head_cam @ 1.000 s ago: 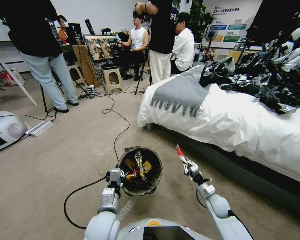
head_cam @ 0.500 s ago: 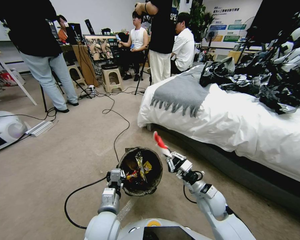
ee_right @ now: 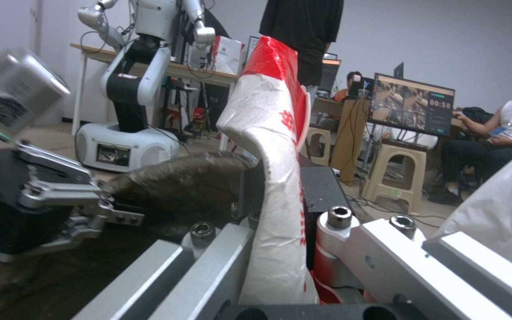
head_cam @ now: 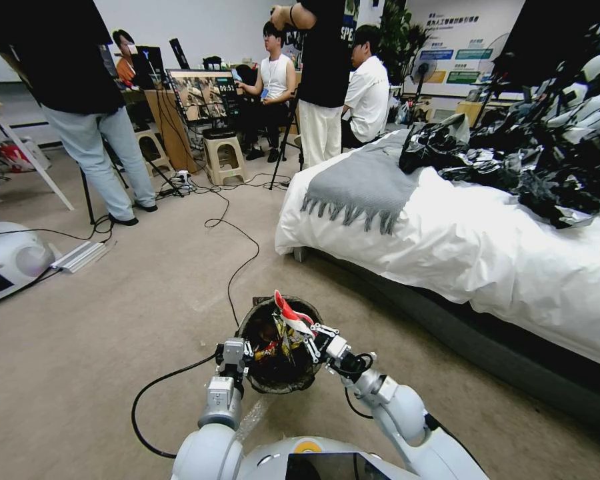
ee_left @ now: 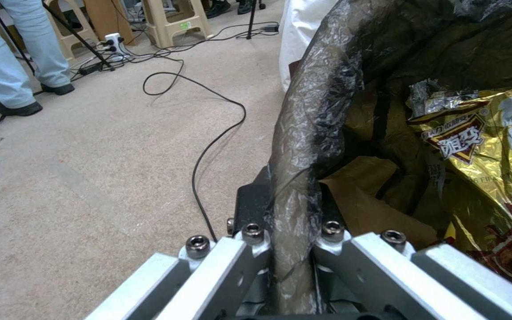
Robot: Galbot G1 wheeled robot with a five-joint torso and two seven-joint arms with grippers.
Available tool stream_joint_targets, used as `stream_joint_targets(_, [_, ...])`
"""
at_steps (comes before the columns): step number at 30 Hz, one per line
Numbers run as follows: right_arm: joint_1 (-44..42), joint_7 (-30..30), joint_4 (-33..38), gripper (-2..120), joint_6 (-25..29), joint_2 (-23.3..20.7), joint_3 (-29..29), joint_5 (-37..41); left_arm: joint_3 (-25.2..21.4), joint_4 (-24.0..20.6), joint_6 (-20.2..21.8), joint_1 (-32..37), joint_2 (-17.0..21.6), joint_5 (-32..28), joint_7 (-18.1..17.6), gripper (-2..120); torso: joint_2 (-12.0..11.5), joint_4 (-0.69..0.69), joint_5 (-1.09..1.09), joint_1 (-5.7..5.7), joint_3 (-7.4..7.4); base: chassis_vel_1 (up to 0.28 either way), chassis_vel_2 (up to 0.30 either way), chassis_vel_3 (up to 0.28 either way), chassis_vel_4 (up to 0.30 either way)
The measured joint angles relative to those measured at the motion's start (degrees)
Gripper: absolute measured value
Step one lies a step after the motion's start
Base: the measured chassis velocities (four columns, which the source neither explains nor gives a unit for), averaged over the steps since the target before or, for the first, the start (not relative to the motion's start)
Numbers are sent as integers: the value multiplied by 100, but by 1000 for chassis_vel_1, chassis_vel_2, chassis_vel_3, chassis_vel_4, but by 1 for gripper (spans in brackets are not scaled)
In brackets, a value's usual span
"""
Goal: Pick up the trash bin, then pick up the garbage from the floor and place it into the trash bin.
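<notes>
The trash bin [head_cam: 248, 321], a small round bucket lined with a dark bag, hangs just above the carpet in front of me. My left gripper [head_cam: 237, 354] is shut on its near-left rim [ee_left: 303, 133], with the bag film pinched between the fingers. Several snack packets lie inside, among them a gold packet [ee_left: 475, 146]. My right gripper [head_cam: 313, 337] is shut on a red-and-white wrapper [head_cam: 289, 313], which it holds upright over the bin's right side. In the right wrist view the wrapper [ee_right: 271, 146] stands clamped between the fingers, above the bin's dark rim [ee_right: 179, 173].
A bed [head_cam: 480, 247] with white sheets and a grey throw stands close on the right, with black bags [head_cam: 533, 167] piled on it. A black cable [head_cam: 241, 257] runs across the carpet towards the bin. A white robot base [head_cam: 7, 260] sits far left. People and stools stand at the back.
My right gripper has swung left with the red-and-white wrapper, from the bin's right side to over its opening. The left gripper and the bin have stayed in place.
</notes>
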Motion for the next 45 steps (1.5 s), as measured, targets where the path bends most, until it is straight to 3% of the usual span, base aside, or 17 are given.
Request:
stream_joint_targets(14, [208,304,-675,0,-45,230,-225,-146,49,-13,2,23,-14,41,-4,0,0,0,0,0,0,0,0,0,0])
stream_joint_targets(17, [219,382,-738,5,-78,239,-236,-189,50,-15,2,23,-14,41,-4,0,0,0,0,0,0,0,0,0,0])
stream_joint_targets(19, [211,469,-776,16,-90,256,-259,-236,58,-21,2,18,-13,39,5,0,0,0,0,0,0,0,0,0,0])
stream_joint_targets(23, [184,495,-781,26,-92,261,-278,-259,61,-21,2,14,-12,39,3,0,0,0,0,0,0,0,0,0,0])
stream_joint_targets(34, [82,496,-750,71,-77,206,-283,-324,68,-29,11,-3,-10,24,8,0,0,0,0,0,0,0,0,0,0])
stream_joint_targets(39, [62,491,-748,84,-69,192,-284,-341,62,-39,15,-4,-9,17,9,0,0,0,0,0,0,0,0,0,0])
stream_joint_targets(41, [48,484,-737,96,-62,186,-293,-358,60,-42,19,-13,-9,14,8,0,0,0,0,0,0,0,0,0,0])
stream_joint_targets(45, [24,477,-700,100,-51,169,-295,-367,53,-43,23,-24,-9,8,8,0,0,0,0,0,0,0,0,0,0])
